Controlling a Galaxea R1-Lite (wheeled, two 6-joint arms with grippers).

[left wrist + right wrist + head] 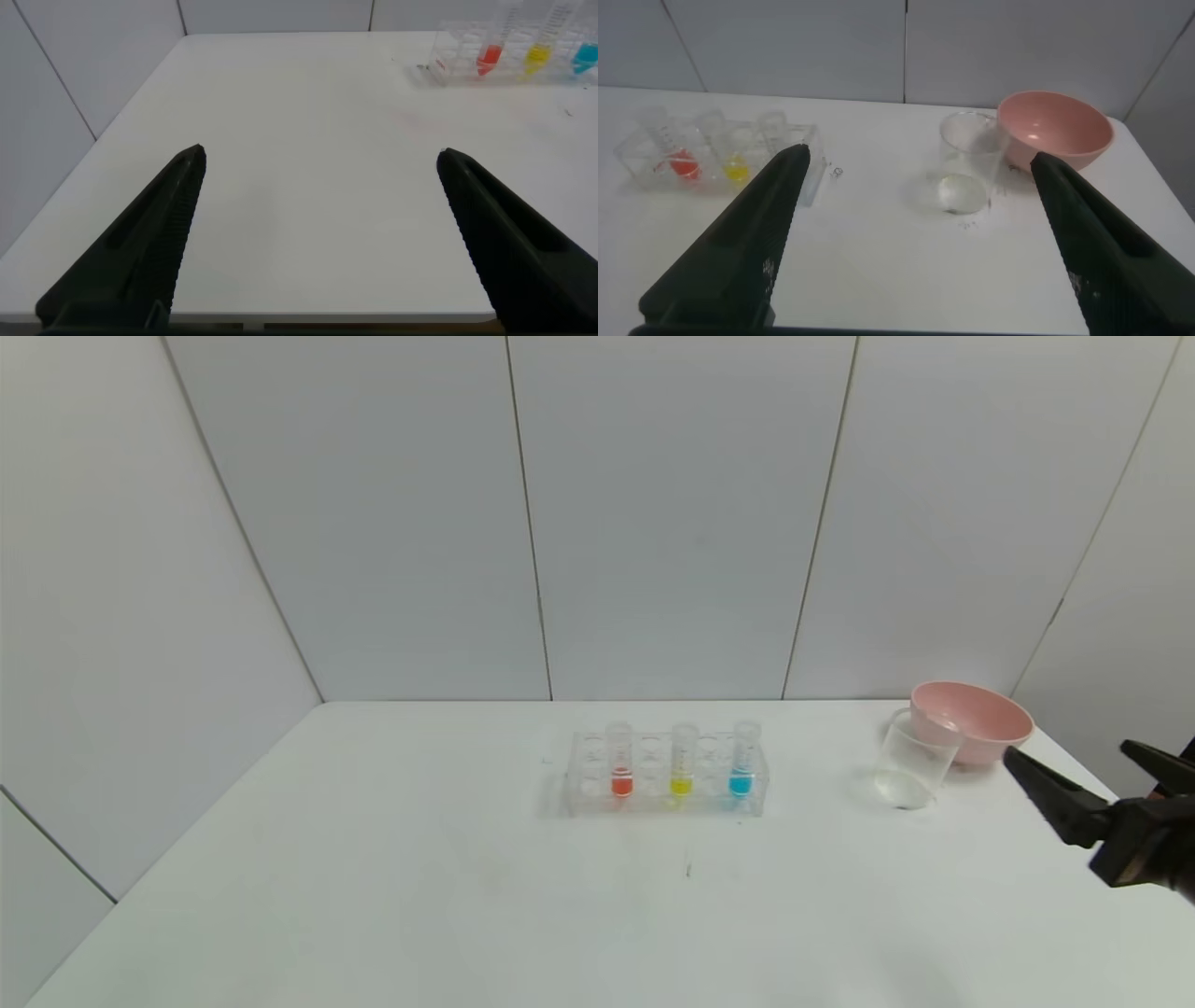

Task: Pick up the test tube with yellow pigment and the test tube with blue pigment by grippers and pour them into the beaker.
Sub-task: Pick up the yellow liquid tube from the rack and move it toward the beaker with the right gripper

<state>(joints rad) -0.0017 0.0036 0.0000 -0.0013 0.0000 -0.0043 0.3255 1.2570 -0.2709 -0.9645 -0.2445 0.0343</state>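
The test tube with yellow pigment (682, 761) and the test tube with blue pigment (742, 758) stand upright in a clear rack (583, 786) at the table's middle back. The empty clear beaker (915, 761) stands to the right, against the pink bowl. My right gripper (1066, 749) is open and empty, hovering at the table's right edge near the beaker (969, 163). My left gripper (320, 151) is open and empty over the table's front left, far from the rack. It is out of the head view. Its wrist view shows the yellow tube (536, 56) and the blue tube (585, 58).
A third tube with orange-red liquid (621, 763) stands at the left end of the rack. The round pink bowl (971, 721) sits at the back right corner, touching the beaker. Grey wall panels close the back and sides of the white table (373, 896).
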